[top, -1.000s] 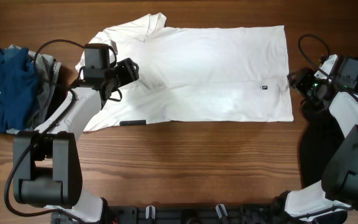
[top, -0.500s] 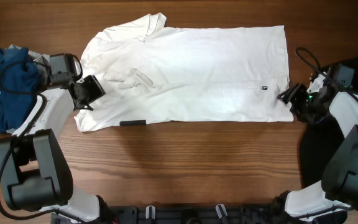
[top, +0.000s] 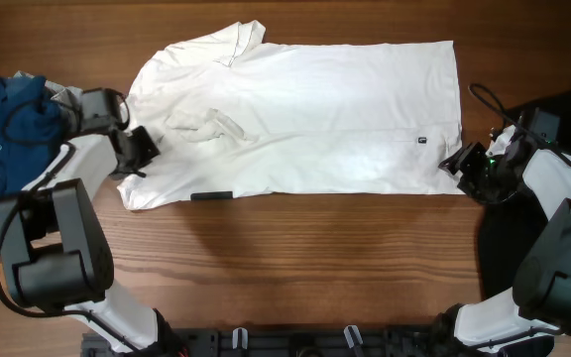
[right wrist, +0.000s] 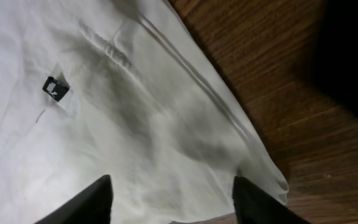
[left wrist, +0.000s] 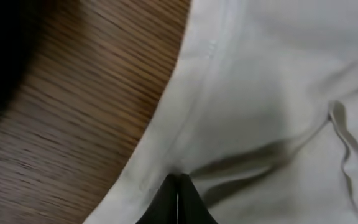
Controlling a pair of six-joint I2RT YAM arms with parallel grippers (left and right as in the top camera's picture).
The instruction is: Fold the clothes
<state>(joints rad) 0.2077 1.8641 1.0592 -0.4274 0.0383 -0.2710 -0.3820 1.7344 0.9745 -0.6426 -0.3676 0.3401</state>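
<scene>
Brown wooden tabletop (top: 295, 258) underneath, with a crumpled blue cloth heap (top: 3, 139) beyond the shirt's left end. Next comes the left gripper (left wrist: 178, 198) — tips pressed together, apparently pinching the sleeve-side edge of the white short-sleeved cotton T-shirt (top: 305, 109), which lies flat, long axis running left to right. Past its small dark hem tag (right wrist: 53, 87), the right gripper (right wrist: 173, 202) stands spread over the hem corner, gripping nothing — each arm nearest its own end.
</scene>
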